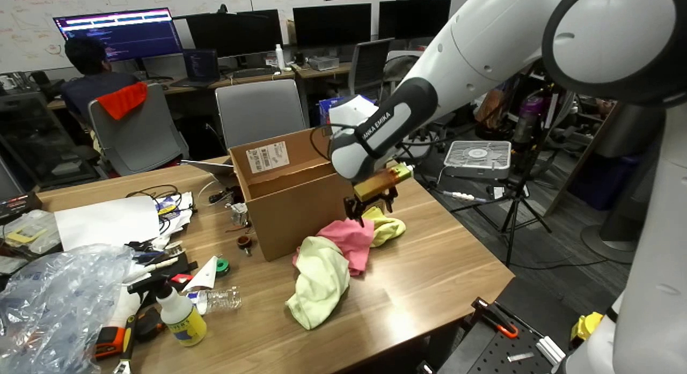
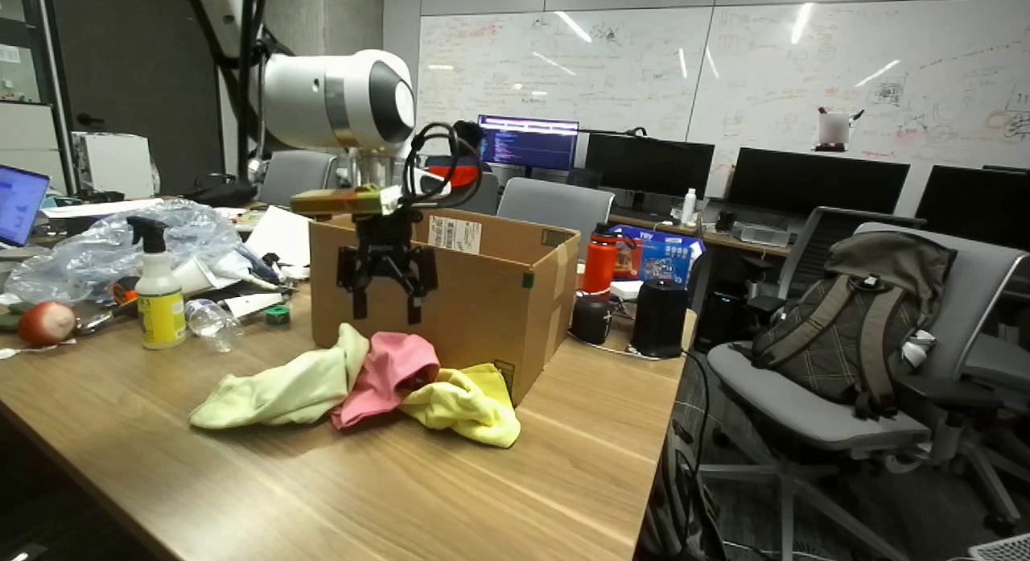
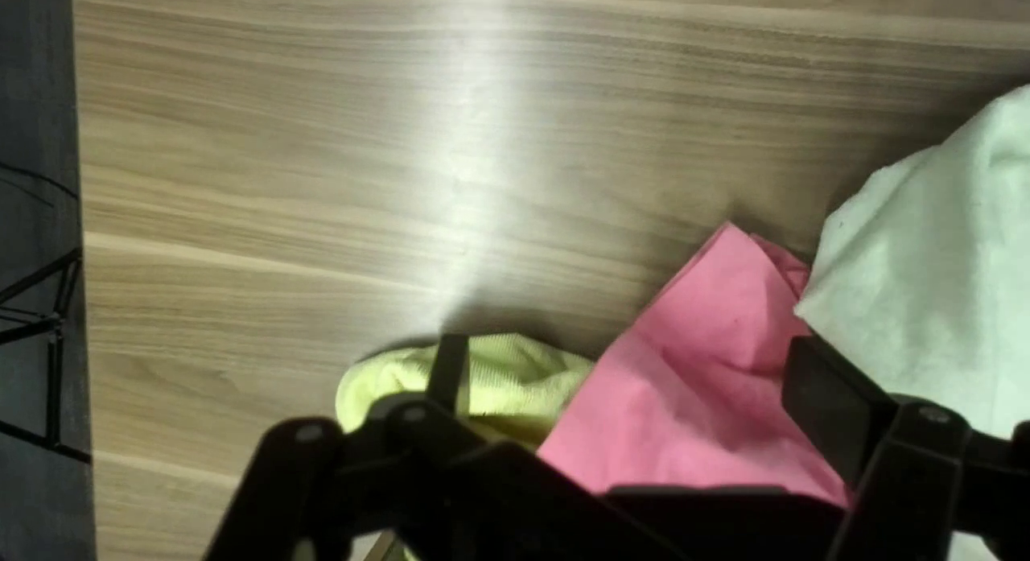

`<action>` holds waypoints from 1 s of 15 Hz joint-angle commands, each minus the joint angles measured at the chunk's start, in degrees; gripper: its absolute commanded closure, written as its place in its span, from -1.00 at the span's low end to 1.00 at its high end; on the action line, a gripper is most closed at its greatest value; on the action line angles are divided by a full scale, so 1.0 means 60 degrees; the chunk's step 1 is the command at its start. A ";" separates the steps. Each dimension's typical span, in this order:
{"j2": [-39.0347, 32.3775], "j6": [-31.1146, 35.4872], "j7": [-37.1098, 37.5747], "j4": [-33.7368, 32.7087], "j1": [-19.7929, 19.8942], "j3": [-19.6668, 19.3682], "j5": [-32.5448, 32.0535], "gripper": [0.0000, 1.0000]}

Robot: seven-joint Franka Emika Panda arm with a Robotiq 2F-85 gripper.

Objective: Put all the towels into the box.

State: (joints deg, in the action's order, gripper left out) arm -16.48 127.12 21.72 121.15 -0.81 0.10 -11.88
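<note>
1. The gripper [image 2: 387, 309] is held over the pink towel [image 2: 384, 374], its fingers spread, nothing clasped.
2. This towel is bunched on the table [image 2: 402, 497] between the pale green towel [image 2: 286, 390] and the yellow towel [image 2: 467, 408], touching both; presumably light and soft, it is best pinched at a fold.
3. Beyond, the rim of the box [image 2: 475, 319] must be cleared.
4. Away from it, bare table is given for moving.

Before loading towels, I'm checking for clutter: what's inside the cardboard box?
I see only inner walls and a white label in the cardboard box; the near wall hides its bottom.
</note>
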 commanded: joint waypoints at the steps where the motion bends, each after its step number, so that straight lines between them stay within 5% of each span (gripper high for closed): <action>1: 0.0939 0.1994 0.0394 0.2355 -0.0380 -0.0160 -0.0211 -1.00; 6: 0.1360 0.2804 0.0785 0.3245 -0.0921 -0.0281 -0.1113 -1.00; 15: 0.1063 0.2613 0.1141 0.2659 -0.1029 -0.0232 -0.2409 -1.00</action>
State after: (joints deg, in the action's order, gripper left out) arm -9.30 143.09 27.60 138.38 -6.50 -0.65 -24.42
